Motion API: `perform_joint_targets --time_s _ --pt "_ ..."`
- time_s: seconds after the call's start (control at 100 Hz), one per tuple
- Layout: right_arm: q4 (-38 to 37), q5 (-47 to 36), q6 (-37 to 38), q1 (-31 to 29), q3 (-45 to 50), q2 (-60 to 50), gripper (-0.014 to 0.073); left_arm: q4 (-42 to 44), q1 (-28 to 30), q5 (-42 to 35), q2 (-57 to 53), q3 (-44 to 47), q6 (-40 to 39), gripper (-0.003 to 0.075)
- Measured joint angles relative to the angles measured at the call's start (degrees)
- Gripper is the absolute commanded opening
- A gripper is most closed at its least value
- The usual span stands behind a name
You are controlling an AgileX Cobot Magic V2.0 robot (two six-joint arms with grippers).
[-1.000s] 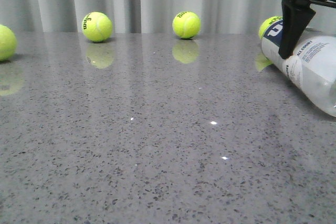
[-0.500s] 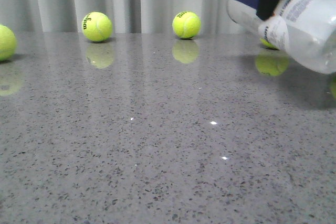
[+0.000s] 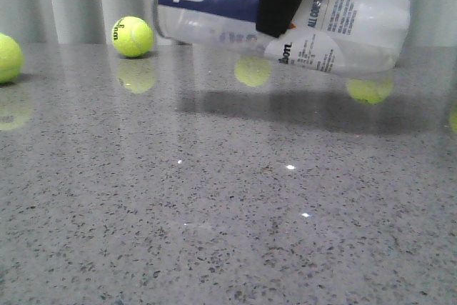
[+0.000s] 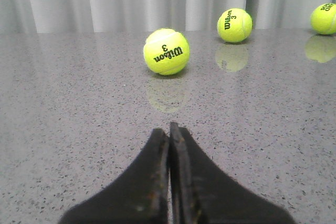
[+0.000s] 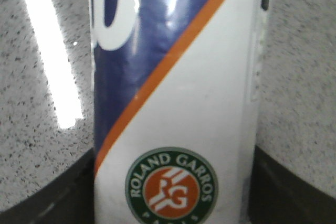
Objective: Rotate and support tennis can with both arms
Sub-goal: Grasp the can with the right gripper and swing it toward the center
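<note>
On my screens the speckled grey stone table (image 3: pixel 214 233) fills most of the front view, and the big change is above it: the tall clear-plastic tennis can with its white and navy label (image 3: pixel 214 5), which lay on the table at the far right a second ago, is now off the surface and has swung across to the upper middle, lying nearly level with its navy end toward the left. I read that as the lift done and the rotation under way, with support from the second arm yet to come. My right gripper (image 3: pixel 282 1) pinches the can around its middle; its dark fingers (image 5: pixel 47 192) flank the label on both sides. My left gripper (image 4: pixel 169 145) hangs low over the table with its jaws pressed together, holding nothing. Yellow-green tennis balls (image 4: pixel 166 51) sit along the back. The can hides two balls, and the right arm is cut off at the top edge.
</note>
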Motion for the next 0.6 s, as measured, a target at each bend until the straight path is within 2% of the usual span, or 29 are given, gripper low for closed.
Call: perform_joint_targets --time_s 0.09,0.21,0.6 --pt "-0.10 1.20 -5.76 0.97 0.00 1.67 0.0292 0.00 0.00 0.00 0.00 0.00 0.00 -0.0021" --pt "-0.10 2.38 -8.99 1.87 -0.09 4.06 0.0292 0.00 0.00 0.00 0.00 0.00 0.00 -0.0021" --pt "-0.21 2.52 -9.90 1.87 -0.09 7.45 0.0309 0.00 0.00 0.00 0.00 0.00 0.00 -0.0021"
